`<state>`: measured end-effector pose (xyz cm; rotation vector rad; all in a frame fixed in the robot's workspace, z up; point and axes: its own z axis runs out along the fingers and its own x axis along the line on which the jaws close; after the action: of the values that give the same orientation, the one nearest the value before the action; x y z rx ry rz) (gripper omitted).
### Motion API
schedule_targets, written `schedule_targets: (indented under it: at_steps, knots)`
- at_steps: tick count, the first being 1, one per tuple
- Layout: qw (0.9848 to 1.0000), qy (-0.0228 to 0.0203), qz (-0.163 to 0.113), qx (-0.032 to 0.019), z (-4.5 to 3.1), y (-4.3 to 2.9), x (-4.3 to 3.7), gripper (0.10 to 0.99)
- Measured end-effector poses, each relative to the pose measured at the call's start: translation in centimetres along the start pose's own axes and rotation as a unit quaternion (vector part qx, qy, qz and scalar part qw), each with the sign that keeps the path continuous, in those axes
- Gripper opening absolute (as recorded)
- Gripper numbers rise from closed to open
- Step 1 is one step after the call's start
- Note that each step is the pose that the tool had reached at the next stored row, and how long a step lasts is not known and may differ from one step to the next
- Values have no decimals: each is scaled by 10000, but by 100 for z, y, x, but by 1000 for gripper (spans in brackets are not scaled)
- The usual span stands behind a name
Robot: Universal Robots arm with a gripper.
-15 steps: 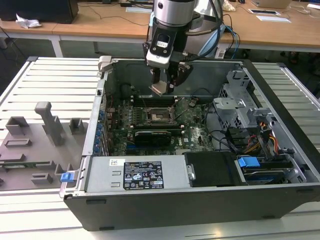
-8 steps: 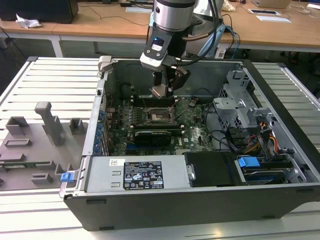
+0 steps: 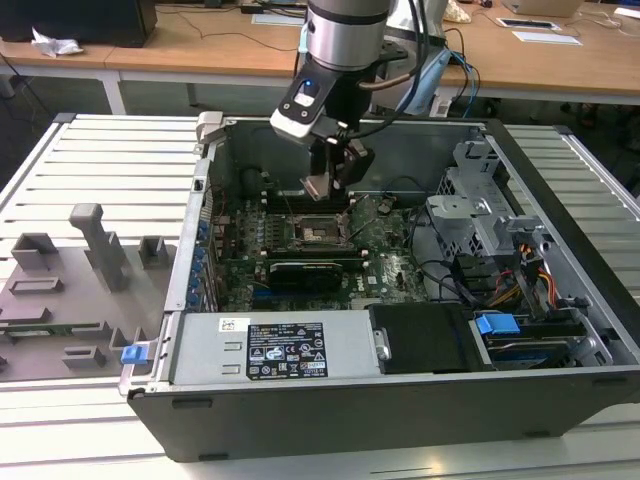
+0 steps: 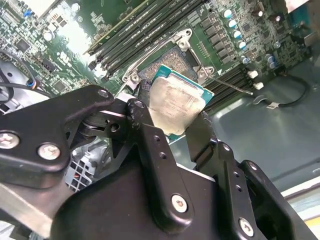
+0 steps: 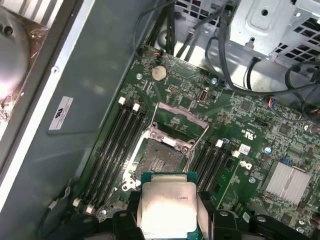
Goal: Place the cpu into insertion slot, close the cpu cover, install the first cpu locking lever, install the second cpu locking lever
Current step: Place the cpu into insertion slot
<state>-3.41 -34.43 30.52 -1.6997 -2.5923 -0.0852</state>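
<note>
Step in hand: first, placing the chip. The tool (image 4: 175, 131) is clenched on the cpu (image 4: 176, 102), gripping its two opposite edges, silver top toward the camera. In the exterior view the cpu (image 3: 317, 187) hangs above the insertion slot (image 3: 322, 232), apart from it, not seated. The cpu cover (image 5: 171, 141) stands swung open and the socket is bare.

Judgement: seating calls for squaring the chip to the socket rim and a straight descent.

Room: memory slots (image 5: 119, 145) flank the socket closely and the case wall (image 3: 212, 190) is near. Open above.

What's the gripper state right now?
gripper: shut on the cpu, which is not yet in the insertion slot.
</note>
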Motion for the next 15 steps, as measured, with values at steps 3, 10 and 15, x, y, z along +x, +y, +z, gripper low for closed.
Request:
schedule_targets:
  at_steps: [3,10,15]
  knots:
    - [10000,-2,96,-7,23,-1,-2,529]
    - [9997,-5,224,-15,73,-2,-5,529]
    - [9987,-16,500,-33,127,-3,-8,529]
